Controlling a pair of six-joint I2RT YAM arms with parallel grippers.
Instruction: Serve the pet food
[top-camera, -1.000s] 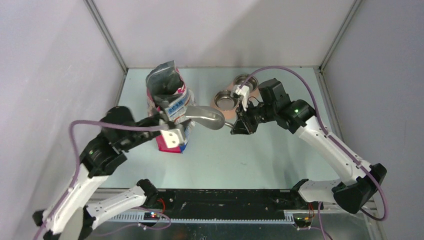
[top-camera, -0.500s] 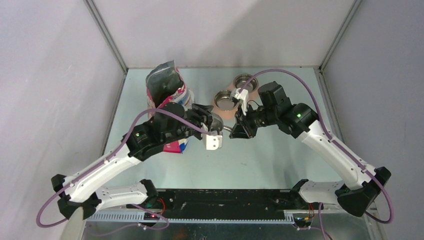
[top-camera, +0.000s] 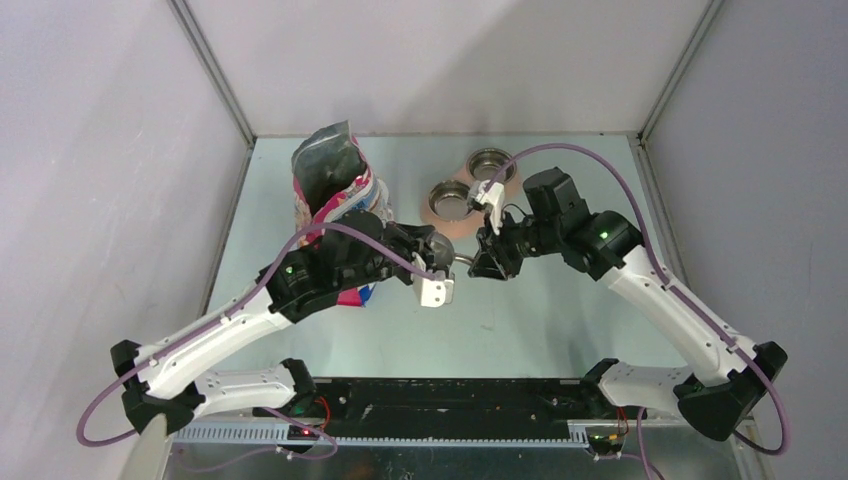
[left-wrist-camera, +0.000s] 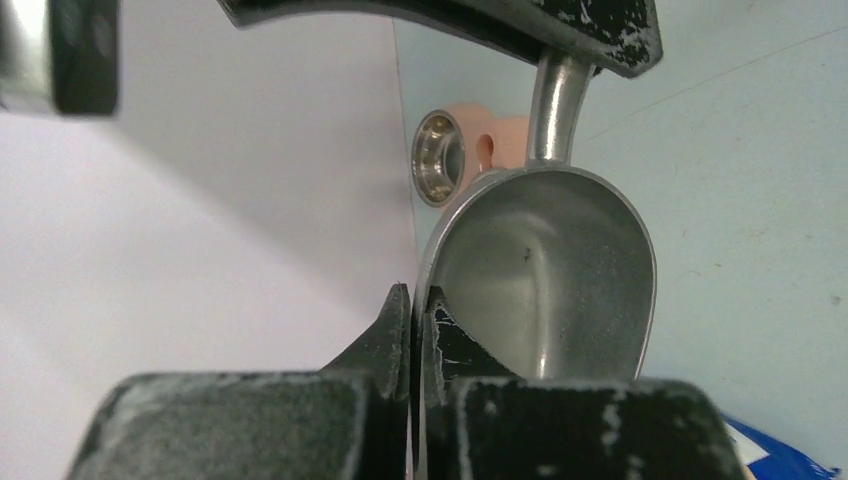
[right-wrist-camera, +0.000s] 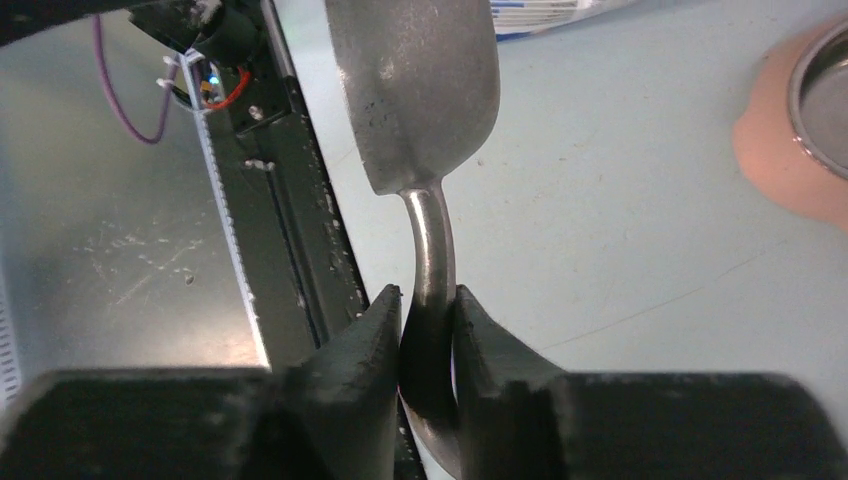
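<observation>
Closely facing — right fingers (right-wrist-camera: 350, 350) clamp the scoop (right-wrist-camera: 420, 90) handle (left fingers (left-wrist-camera: 385, 335) pinch its rim shut).

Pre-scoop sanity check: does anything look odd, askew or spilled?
No. The scoop is empty and both arms are on it. The right end effector clamps its handle, and the left end effector is shut at its bowl rim. No spill visible.

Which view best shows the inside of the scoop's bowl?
Left wrist: it looks straight into the scoop, and the bowl appears empty. Right wrist shows the bowl's underside and the handle clamped in its jaws. Top view mostly hides it under the left arm.
</observation>
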